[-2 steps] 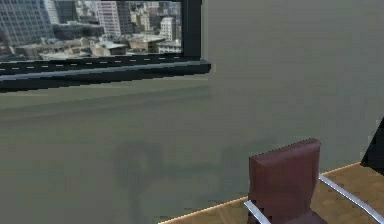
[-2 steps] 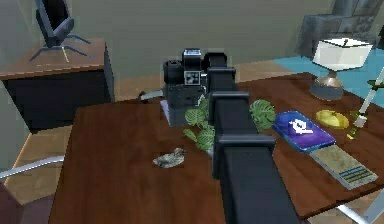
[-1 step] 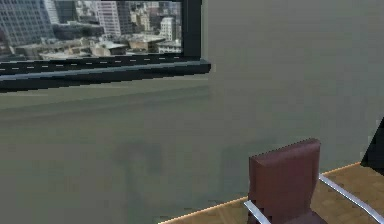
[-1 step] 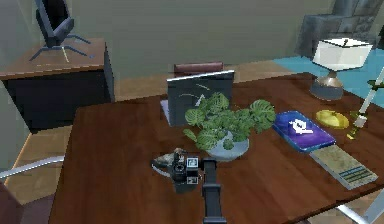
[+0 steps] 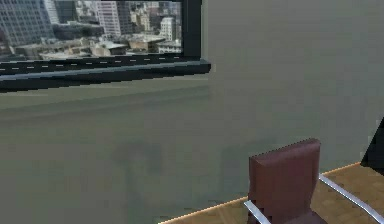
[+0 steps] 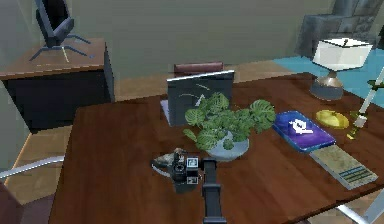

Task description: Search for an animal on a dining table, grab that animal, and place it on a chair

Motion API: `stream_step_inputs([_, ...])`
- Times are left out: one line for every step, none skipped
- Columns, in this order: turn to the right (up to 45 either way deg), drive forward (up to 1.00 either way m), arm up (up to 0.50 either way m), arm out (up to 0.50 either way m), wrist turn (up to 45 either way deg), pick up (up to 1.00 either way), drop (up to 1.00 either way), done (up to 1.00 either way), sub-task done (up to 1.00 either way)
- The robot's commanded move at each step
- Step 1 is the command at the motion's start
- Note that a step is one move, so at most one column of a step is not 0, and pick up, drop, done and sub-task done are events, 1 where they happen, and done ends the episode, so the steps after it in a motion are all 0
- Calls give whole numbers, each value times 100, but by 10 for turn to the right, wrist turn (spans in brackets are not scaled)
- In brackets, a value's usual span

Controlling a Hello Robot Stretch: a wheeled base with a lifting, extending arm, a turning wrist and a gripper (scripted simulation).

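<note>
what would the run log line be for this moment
tool at dining table, beside potted plant | held: cannot tell | red-brown chair in forward view

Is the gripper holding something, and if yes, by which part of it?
It cannot be told. The gripper shows with the wooden table right behind it, near the potted plant, and its far end is unclear.

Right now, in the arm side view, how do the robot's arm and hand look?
The arm is a dark square bar. At its far end stand small white squares with black marks; the hand beside them has a dark body and thin fingers.
</note>
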Motion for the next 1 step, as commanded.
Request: stream_step_inputs([0,0,10,0,0,0,0,0,0])
